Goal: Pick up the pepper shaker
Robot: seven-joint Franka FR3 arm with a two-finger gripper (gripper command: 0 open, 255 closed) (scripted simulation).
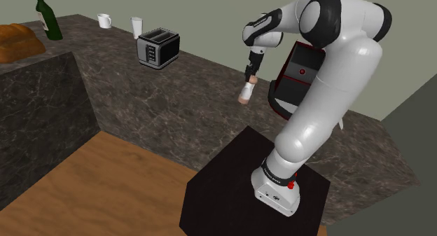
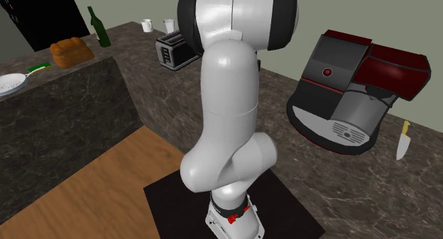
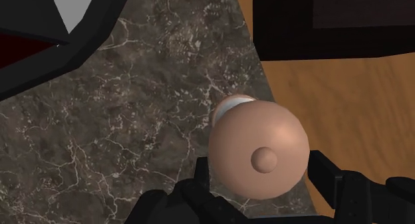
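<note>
The pepper shaker (image 1: 245,94) is a pinkish-tan, rounded-top shaker with a pale band near its base. It hangs in the air above the dark marble counter (image 1: 182,87), a little in front of the coffee machine. My black gripper (image 1: 251,68) is shut on it from above. In the wrist view the shaker's domed top with its small knob (image 3: 260,151) sits between the two black fingers (image 3: 327,176), which clasp it on both sides, and the counter (image 3: 133,123) lies well below it.
A red and black coffee machine (image 1: 298,79) stands close behind the gripper. A silver toaster (image 1: 159,47), a mug (image 1: 104,20), a cup (image 1: 136,26), a green bottle (image 1: 46,15) and bread (image 1: 17,40) sit farther along the counter. A knife (image 2: 402,140) lies beyond the machine.
</note>
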